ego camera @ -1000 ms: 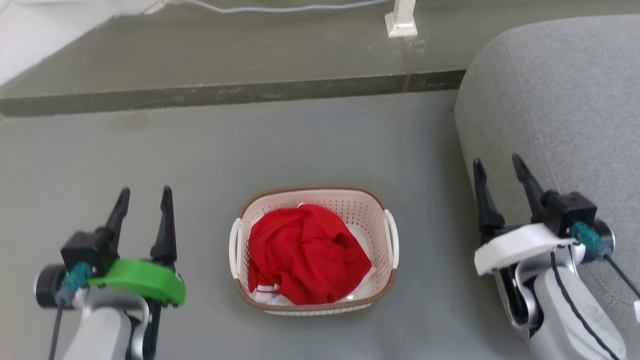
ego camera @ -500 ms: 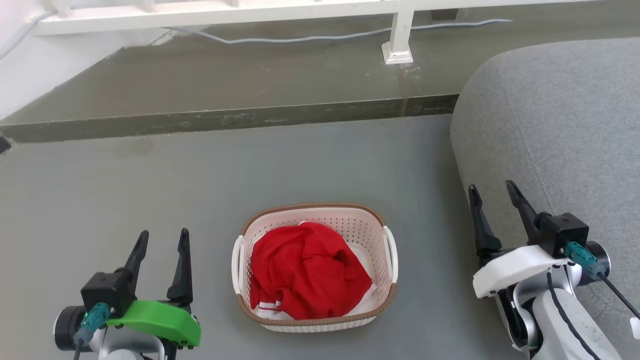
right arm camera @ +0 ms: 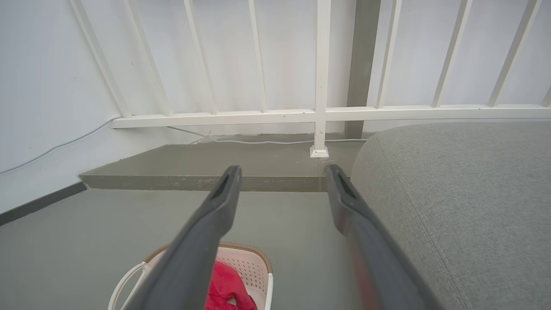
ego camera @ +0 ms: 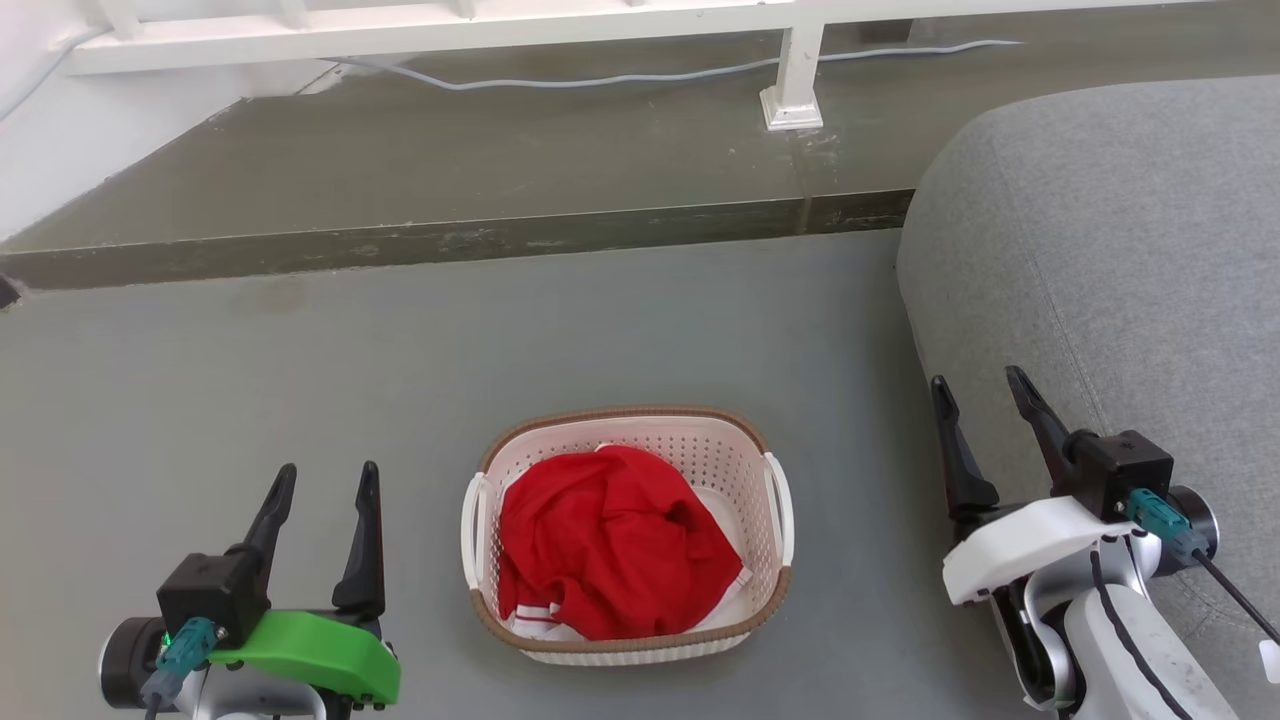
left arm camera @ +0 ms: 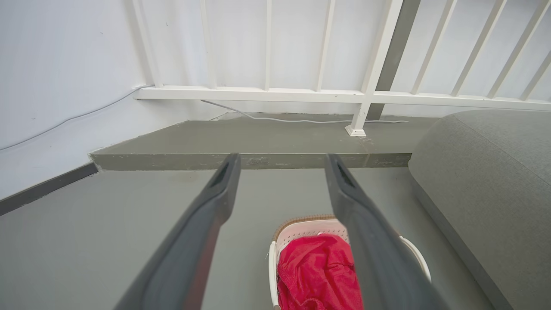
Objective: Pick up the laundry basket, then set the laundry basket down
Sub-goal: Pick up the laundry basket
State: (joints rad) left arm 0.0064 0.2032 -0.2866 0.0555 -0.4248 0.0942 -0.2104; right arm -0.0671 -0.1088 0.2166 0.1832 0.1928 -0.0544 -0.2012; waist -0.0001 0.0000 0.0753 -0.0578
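Observation:
The laundry basket (ego camera: 700, 425) stands on the grey floor between my arms, cream-white with a brown rim and white loop handles on both sides. A crumpled red garment (ego camera: 610, 540) fills it. My left gripper (ego camera: 325, 478) is open well to the basket's left, holding nothing. My right gripper (ego camera: 980, 385) is open to its right, beside the sofa, also holding nothing. In the left wrist view the laundry basket (left arm camera: 301, 224) shows low between the fingers (left arm camera: 215, 198). The right wrist view has the laundry basket (right arm camera: 247, 258) at the bottom left, behind the left finger (right arm camera: 219, 202).
A grey sofa (ego camera: 1120, 260) rises close on the right. A raised step (ego camera: 450, 240) runs across behind the basket, with a white railing post (ego camera: 792, 90) and a cable (ego camera: 600, 78) on it. A white wall (left arm camera: 51, 86) stands on the left.
The head camera has tilted up, so the whole scene sits lower and the railing has come into view. Both grippers stay open at the basket's sides.

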